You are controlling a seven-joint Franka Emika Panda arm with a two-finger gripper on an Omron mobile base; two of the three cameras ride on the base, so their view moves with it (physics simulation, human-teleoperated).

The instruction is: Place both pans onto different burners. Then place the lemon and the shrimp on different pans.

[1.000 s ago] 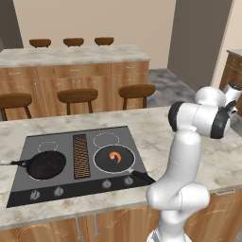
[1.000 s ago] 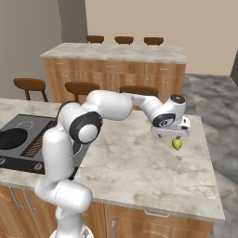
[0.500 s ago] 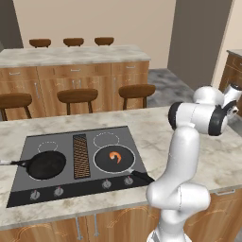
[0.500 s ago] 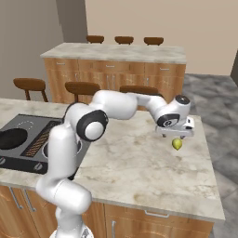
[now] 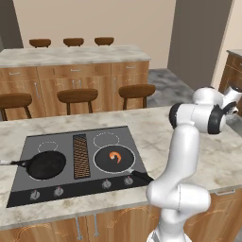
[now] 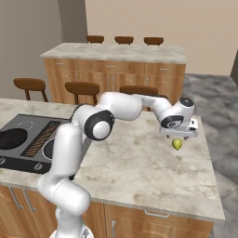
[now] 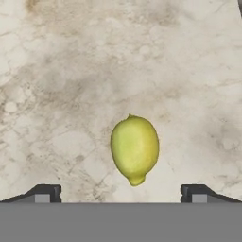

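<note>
So the lemon [image 7: 134, 149] is lying on the marble bench [image 6: 139, 162] right below our hand, and in the hand view it sits pretty much dead centre between the two fingers [image 7: 45, 193], just ahead of the tips, with its long axis running along the view's up-down direction, stem nub pointing back toward us. That means the narrow way across is what the fingers would close on, which looks like the easy way to take it, we reckon. The fingers are spread as wide as they go and have nothing in them. From the right base view the gripper [image 6: 179, 136] hovers just above the lemon, not touching. The fruit is on the bench's right part, fairly near the far right edge, so a nudge could roll it that way; otherwise there's plenty of bare marble around it. The cooktop [image 5: 28, 198] is well off to the left, with the shrimp [image 5: 115, 156] already in one pan [image 5: 115, 159] and the other pan [image 5: 46, 165] bare, so that's where we'd guess the lemon is headed.
</note>
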